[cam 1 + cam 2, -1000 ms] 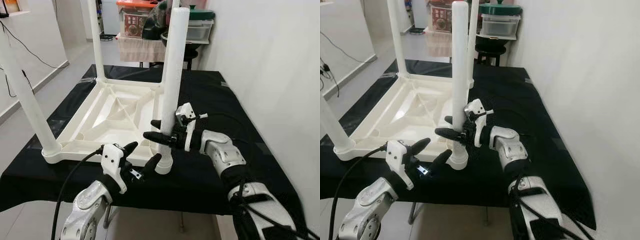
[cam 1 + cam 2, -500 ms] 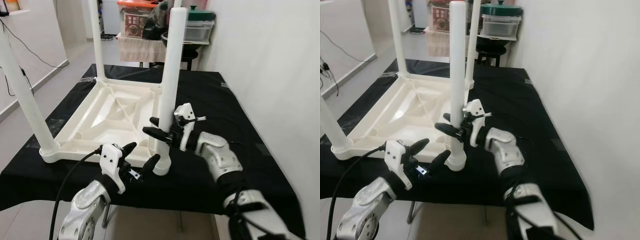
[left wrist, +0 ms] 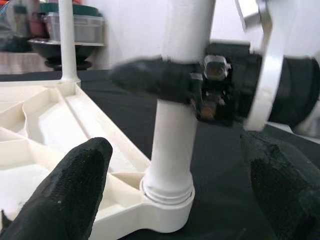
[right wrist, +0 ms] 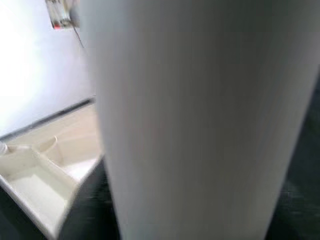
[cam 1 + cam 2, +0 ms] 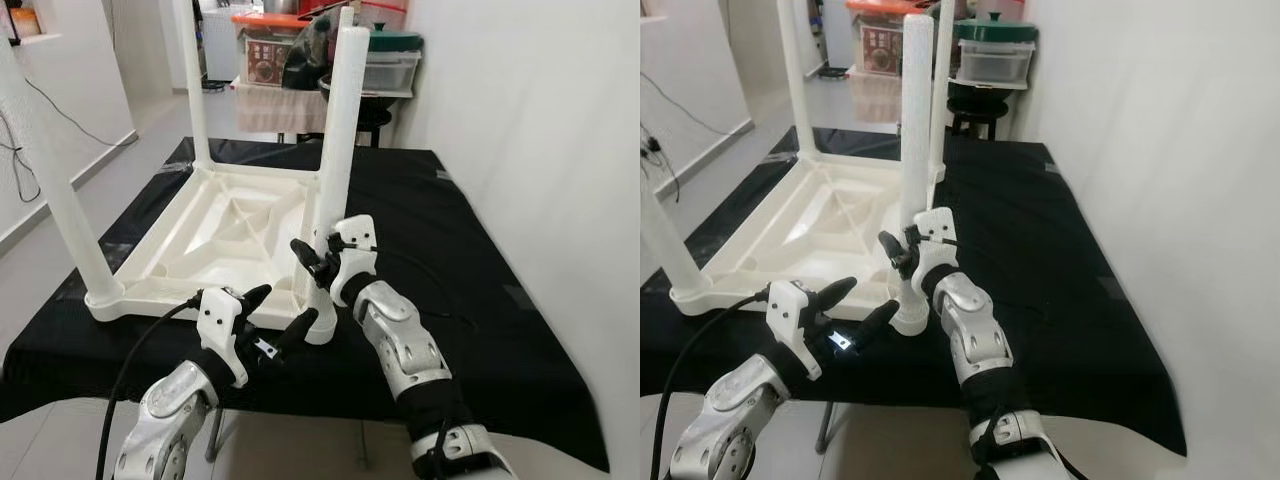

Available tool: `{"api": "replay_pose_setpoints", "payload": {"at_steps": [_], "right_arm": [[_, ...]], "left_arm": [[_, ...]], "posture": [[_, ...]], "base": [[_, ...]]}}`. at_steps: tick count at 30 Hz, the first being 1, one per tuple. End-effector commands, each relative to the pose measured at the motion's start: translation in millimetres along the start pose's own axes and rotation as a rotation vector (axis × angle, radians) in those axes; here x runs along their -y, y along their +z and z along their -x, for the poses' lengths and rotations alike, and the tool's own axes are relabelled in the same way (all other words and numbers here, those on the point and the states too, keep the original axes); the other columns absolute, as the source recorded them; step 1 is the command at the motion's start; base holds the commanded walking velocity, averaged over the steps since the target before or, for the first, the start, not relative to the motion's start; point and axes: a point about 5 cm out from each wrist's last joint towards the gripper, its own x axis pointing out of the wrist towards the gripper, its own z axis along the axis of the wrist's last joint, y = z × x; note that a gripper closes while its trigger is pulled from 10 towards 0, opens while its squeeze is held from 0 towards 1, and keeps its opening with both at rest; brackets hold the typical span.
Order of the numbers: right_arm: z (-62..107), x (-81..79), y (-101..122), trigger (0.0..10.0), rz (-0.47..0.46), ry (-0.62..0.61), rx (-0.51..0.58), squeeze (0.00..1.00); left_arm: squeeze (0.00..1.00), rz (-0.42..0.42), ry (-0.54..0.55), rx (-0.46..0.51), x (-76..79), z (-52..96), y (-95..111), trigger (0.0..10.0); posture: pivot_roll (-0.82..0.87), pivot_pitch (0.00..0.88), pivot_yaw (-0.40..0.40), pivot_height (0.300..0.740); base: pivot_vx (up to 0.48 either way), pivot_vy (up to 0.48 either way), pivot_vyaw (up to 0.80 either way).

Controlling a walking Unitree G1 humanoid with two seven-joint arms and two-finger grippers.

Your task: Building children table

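At centre frame, my right gripper [image 5: 312, 262] has its fingers clamped round the near table leg [image 5: 335, 130], turning it in its corner socket on the upturned tabletop [image 5: 215, 235]; my left gripper [image 5: 278, 318] waits spread open below.

The right gripper [image 5: 318, 262] is raised with its arm bent forward, while the left gripper [image 5: 282, 312] hangs lower, fingers spread wide

White wall [image 5: 520, 120] right; grey floor [image 5: 60, 200] left.
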Motion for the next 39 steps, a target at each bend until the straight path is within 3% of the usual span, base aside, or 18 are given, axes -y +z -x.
{"api": "replay_pose_setpoints", "payload": {"at_steps": [1, 6, 7, 10, 11, 15, 21, 22, 23, 34, 36, 37, 39], "right_arm": [[-0.4, -10.3, -4, 10.0, -0.060, 0.032, -0.012, 1.00], [-6.2, -3.4, 11, 10.0, 0.003, 0.194, 0.004, 1.00], [-7.5, 0.5, 17, 10.0, 0.047, 0.272, 0.006, 0.90], [-8.1, 4.5, 21, 10.0, 0.091, 0.331, 0.006, 0.90], [-9.1, 11.4, 25, 10.0, 0.123, 0.365, -0.012, 0.00], [-7.6, 30.2, 42, 10.0, 0.172, 0.534, -0.026, 0.00], [-5.5, 38.2, 44, 10.0, 0.157, 0.604, -0.064, 0.00], [-5.5, 39.7, 44, 3.6, 0.152, 0.611, -0.070, 0.00], [-5.4, 40.7, 43, 0.0, 0.143, 0.612, -0.071, 0.00], [0.4, 47.5, 41, 0.0, 0.142, 0.588, -0.037, 0.00], [2.8, 51.1, 39, 0.0, 0.124, 0.524, -0.025, 0.00], [2.2, 47.2, 30, 0.0, 0.108, 0.424, -0.037, 0.00], [2.2, 47.2, 30, 0.0, 0.108, 0.424, -0.037, 0.00]], "left_arm": [[0.00, 0.004, -0.010, -0.013, 0.8, -0.5, -1, 10.0], [0.00, 0.006, -0.019, -0.017, 1.0, -1.7, -1, 10.0], [0.00, 0.006, -0.019, -0.017, 0.8, -1.8, -1, 10.0], [0.00, 0.006, -0.018, -0.016, 0.7, -1.8, -1, 10.0], [0.00, 0.007, -0.017, -0.016, 0.5, -1.7, -1, 10.0], [0.00, 0.007, -0.014, -0.015, -0.5, -1.5, 0, 10.0], [0.00, 0.008, -0.016, -0.017, -0.7, -1.5, 0, 10.0], [0.00, 0.008, -0.016, -0.017, -0.7, -1.5, 0, 10.0], [0.00, 0.008, -0.016, -0.017, -0.9, -1.4, 0, 10.0], [0.00, 0.011, -0.019, -0.022, -1.4, -0.9, 0, 10.0], [0.00, 0.011, -0.019, -0.023, -1.4, -0.6, 0, 10.0], [0.00, 0.012, -0.018, -0.024, -1.7, 0.0, 0, 10.0], [0.00, 0.012, -0.018, -0.024, -1.7, 0.0, 0, 10.0]], "posture": [[0.00, 0.000, -0.074, 0.740], [0.00, 0.000, -0.070, 0.740], [0.00, 0.000, -0.071, 0.740], [0.00, 0.000, -0.071, 0.740], [0.01, 0.000, -0.077, 0.740], [0.01, 0.000, -0.074, 0.740], [0.01, 0.000, -0.075, 0.740], [0.02, 0.000, -0.074, 0.740], [0.02, 0.000, -0.073, 0.740], [0.01, 0.000, -0.063, 0.740], [0.01, 0.000, -0.064, 0.740], [0.01, 0.000, -0.073, 0.740], [0.01, 0.000, -0.073, 0.740]], "base": [[0.000, 0.000, 0.00], [0.000, 0.000, 0.00], [0.000, 0.000, 0.00], [0.000, 0.000, 0.00], [0.000, 0.000, 0.00], [0.000, 0.000, 0.00], [0.000, 0.000, 0.00], [0.000, 0.000, 0.00], [0.000, 0.000, 0.00], [0.000, 0.000, 0.00], [0.000, 0.000, 0.00], [0.000, 0.000, 0.00], [0.000, 0.000, 0.00]]}}
